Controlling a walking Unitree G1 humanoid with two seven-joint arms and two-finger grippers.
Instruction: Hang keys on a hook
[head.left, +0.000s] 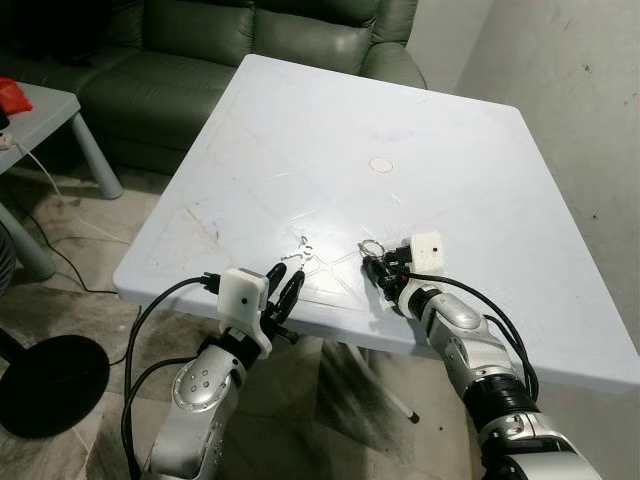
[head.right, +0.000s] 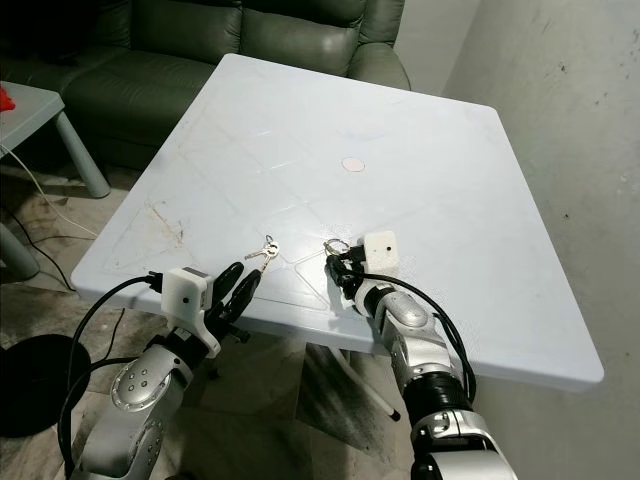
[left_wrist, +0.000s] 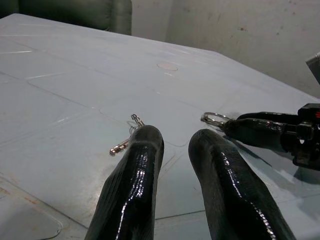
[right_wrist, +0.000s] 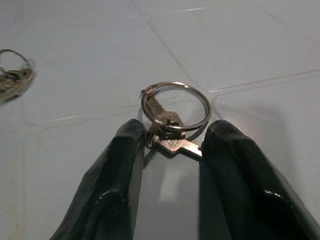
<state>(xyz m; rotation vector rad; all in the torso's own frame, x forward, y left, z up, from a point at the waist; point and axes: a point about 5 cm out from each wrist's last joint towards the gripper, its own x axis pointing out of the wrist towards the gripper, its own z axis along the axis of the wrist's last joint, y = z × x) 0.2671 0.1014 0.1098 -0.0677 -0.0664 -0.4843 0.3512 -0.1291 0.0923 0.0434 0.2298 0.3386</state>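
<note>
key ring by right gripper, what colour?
Silver metal key ring; clearest in the right wrist view.

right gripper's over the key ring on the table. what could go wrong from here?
1. The key ring lies flat on the table with the right gripper straddling its key; closing may skid it away rather than pinch it.
2. A second set of keys lies near the left gripper; it could get nudged.
</note>
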